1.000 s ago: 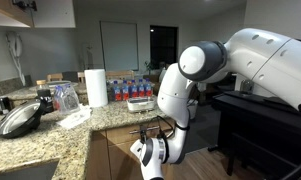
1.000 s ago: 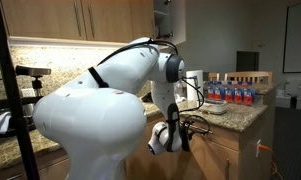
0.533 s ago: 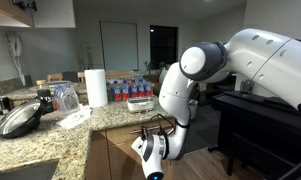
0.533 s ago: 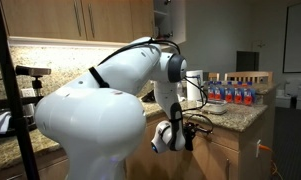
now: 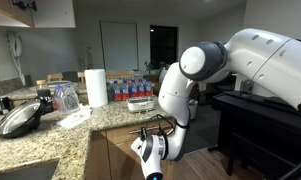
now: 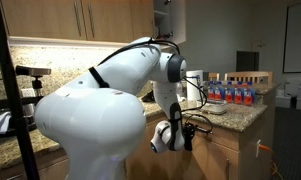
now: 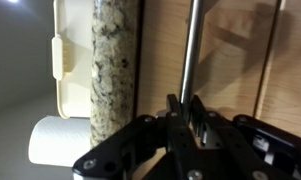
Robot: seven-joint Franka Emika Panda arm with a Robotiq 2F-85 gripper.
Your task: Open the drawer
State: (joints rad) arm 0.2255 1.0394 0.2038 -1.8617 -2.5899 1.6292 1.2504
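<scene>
In the wrist view the drawer's (image 7: 230, 50) light-brown wood front fills the right side. Its silver bar handle (image 7: 193, 40) runs straight down into my gripper (image 7: 186, 112). The two black fingers (image 7: 173, 112) press against the bar from both sides, so the gripper is shut on the handle. The drawer front sits flush under the granite counter edge (image 7: 115, 60). In both exterior views the arm bends down in front of the counter, with the gripper (image 5: 148, 150) (image 6: 183, 132) at drawer height; the jaws and handle are visible there.
On the counter stand a paper towel roll (image 5: 95, 87) (image 7: 60, 142), a dark pan (image 5: 18, 118), and several blue-capped bottles (image 5: 130, 88) (image 6: 230, 93). A black piece of furniture (image 5: 260, 115) stands behind the arm. Upper wood cabinets (image 6: 100, 20) hang above.
The jaws have closed onto the bar handle. The arm has barely moved and the drawer looks unmoved.
</scene>
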